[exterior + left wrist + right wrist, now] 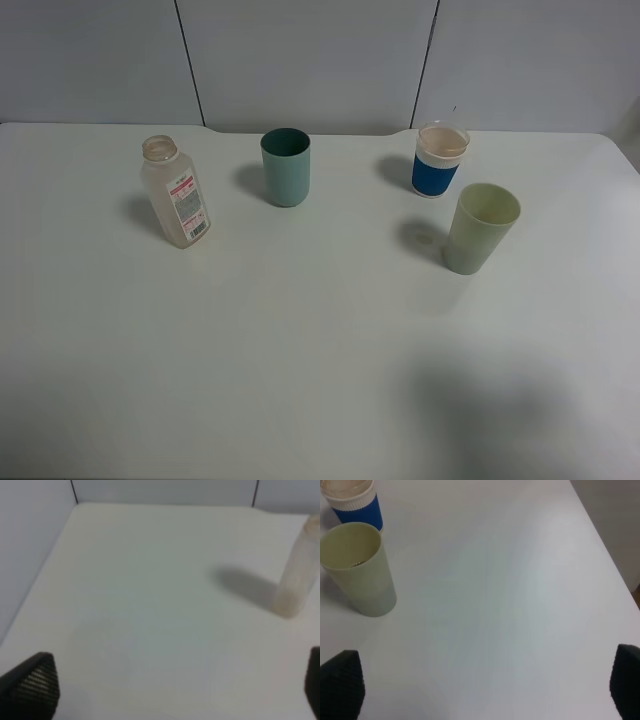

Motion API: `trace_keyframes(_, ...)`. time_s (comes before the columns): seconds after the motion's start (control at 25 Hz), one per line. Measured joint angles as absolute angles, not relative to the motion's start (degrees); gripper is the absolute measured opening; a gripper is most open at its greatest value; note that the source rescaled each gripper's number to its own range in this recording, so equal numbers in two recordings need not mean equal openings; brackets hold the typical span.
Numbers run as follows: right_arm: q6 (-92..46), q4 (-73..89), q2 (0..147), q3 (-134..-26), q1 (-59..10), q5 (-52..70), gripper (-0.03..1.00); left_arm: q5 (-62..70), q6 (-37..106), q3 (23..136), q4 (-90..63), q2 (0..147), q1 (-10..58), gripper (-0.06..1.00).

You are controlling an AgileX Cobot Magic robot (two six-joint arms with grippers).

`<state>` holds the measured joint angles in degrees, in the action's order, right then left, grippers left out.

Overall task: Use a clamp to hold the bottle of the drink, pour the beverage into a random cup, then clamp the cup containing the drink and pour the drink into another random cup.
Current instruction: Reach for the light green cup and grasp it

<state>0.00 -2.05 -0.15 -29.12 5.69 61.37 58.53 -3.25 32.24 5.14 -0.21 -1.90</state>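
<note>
The bottle of the drink (pixel 176 196) stands uncapped at the table's left, and its translucent body looks nearly empty; it also shows blurred as the bottle (pixel 294 575) in the left wrist view. The pale yellow-green cup (pixel 481 228) stands at the right, with only a small dark trace at the bottom of this cup (pixel 358 567). Just behind it is the blue-banded clear cup (pixel 440 160), whose upper part looks pale brown (pixel 353 500). My left gripper (pixel 172 690) is open over bare table, short of the bottle. The right gripper (pixel 482 685) is open, off to the side of the yellow-green cup. Neither clamp appears in the exterior high view.
A dark teal tumbler (pixel 286 167) stands between the bottle and the blue-banded cup, toward the back. The white table (pixel 300 350) ends at a grey panelled wall behind. The table's right edge (pixel 615 575) runs close to the right gripper.
</note>
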Motion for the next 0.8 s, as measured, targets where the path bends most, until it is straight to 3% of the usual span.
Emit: trace_keyframes(0.8, 0.0, -2.05, -0.15, -29.12, 5.69, 61.37, 0.95, 59.94, -2.81, 28.99, 0.77, -0.27, -1.89, 1.0)
